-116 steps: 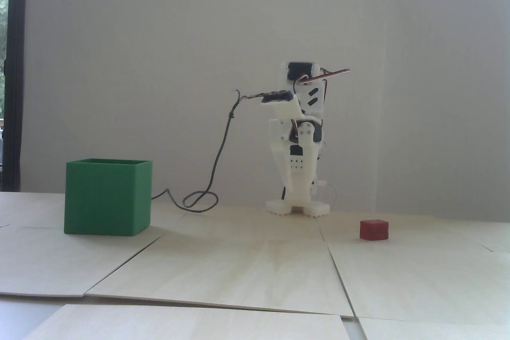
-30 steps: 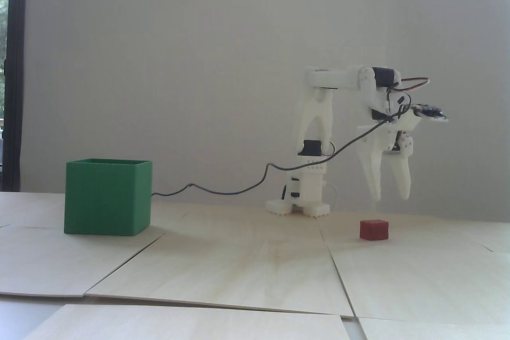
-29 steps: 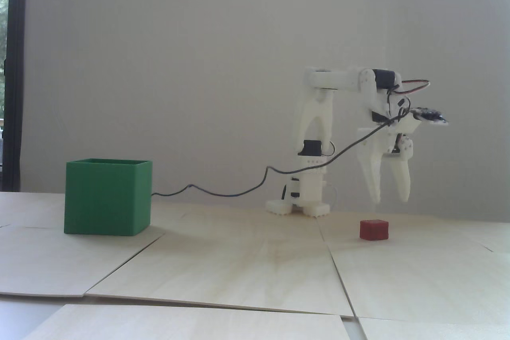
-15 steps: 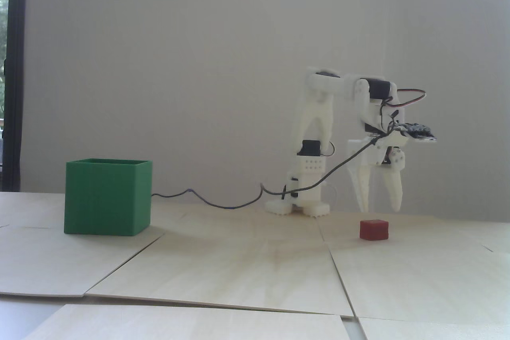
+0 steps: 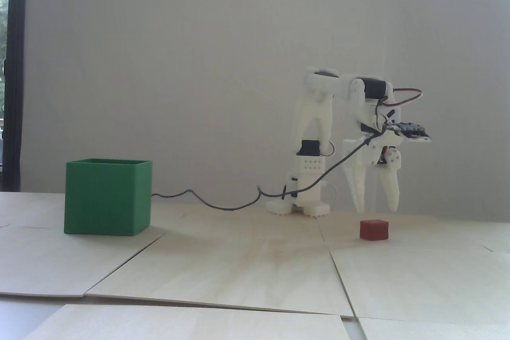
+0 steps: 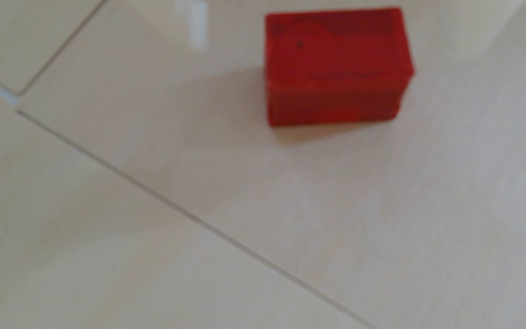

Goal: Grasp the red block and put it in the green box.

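Matte red block (image 5: 373,230) rests on pale, smooth wood-grain boards (image 5: 247,268); the green box (image 5: 107,196) looks matte plastic, the gripper (image 5: 377,209) white plastic

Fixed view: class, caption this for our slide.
Open gripper poised above the red block; green box waits at left.
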